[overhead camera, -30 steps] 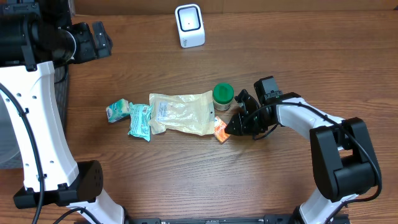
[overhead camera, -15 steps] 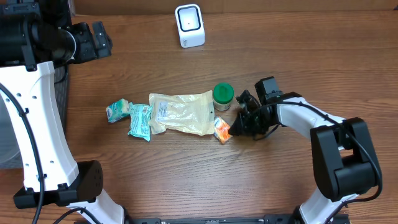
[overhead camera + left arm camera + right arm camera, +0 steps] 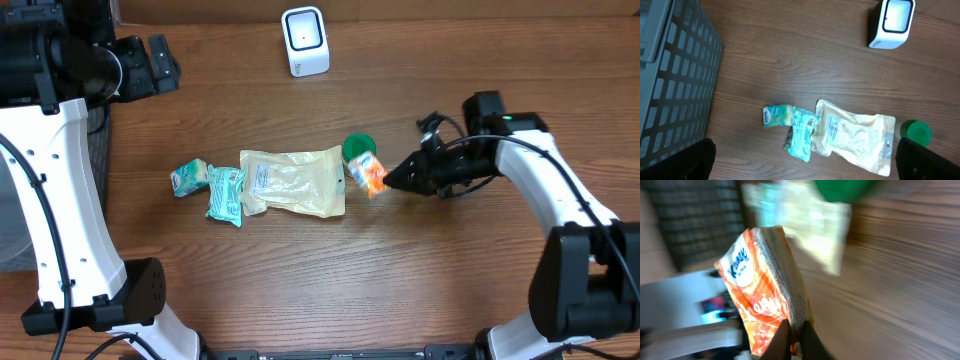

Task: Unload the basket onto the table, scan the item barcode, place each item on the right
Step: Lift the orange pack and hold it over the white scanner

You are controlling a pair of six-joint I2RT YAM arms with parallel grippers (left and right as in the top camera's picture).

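Note:
My right gripper (image 3: 392, 179) is shut on one end of an orange tissue packet (image 3: 368, 172) and holds it in the air, just in front of a green-lidded jar (image 3: 355, 146). In the right wrist view, which is blurred by motion, the orange packet (image 3: 762, 282) stands up from the closed right gripper (image 3: 796, 336). The white barcode scanner (image 3: 305, 40) stands at the back of the table, also seen as the scanner (image 3: 891, 22) from the left wrist. My left gripper (image 3: 158, 62) hangs open high at the far left, empty.
A beige pouch (image 3: 293, 182) lies mid-table with two teal packets (image 3: 225, 193) (image 3: 188, 178) to its left. The left wrist view shows the pouch (image 3: 855, 134), the jar (image 3: 916, 132) and a grey plastic basket (image 3: 675, 75) at the left edge.
The right gripper closed on the orange packet, lifted it off the table and carried it up and to the right. The left arm stayed still.

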